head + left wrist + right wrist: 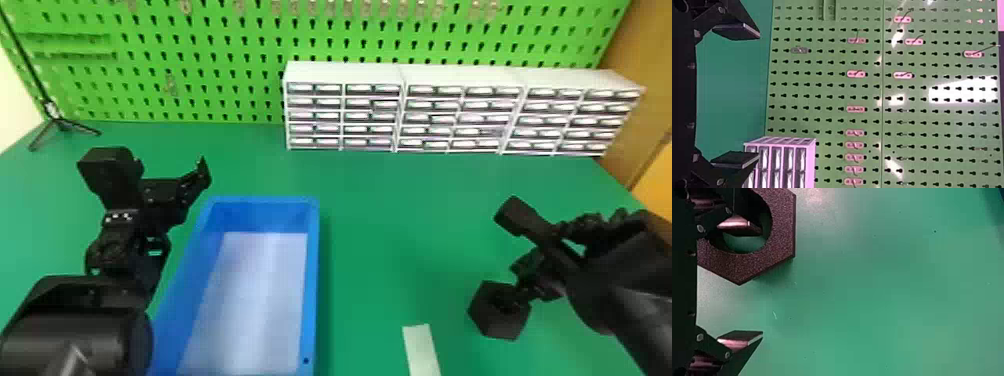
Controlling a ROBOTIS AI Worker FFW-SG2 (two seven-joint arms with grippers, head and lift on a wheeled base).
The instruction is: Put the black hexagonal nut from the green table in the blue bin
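Here's the right gripper point(522, 284), low over the right part of the green table point(370, 220), its two fingers spread wide! And right there beneath it, the black hexagonal nut point(492, 324), lying flat on the table, in from the right edge and well apart from the blue bin point(316, 280). Look at the right wrist view: one finger point(740, 225) lines up over the nut's round hole, the other point(740, 336) stands outside the six-sided rim, so the nut's wall sits between the two. Whether that first finger dips into the hole, I cannot tell. Over to the left gripper point(171, 172), up beside the far left corner of the bin, pincer wide too, nothing between its fingers, and facing the green pegboard point(225, 65) in its own wrist view. The bin sits left of the middle of the table, a pale sheet point(255, 295) along its floor. Between bin and nut, nearer the robot, there's a pale strip point(421, 350) on the table. Along the far edge, white drawer cabinets point(345, 72) stand in a row before the pegboard, and at the far left corner, a black tripod stand point(60, 122).
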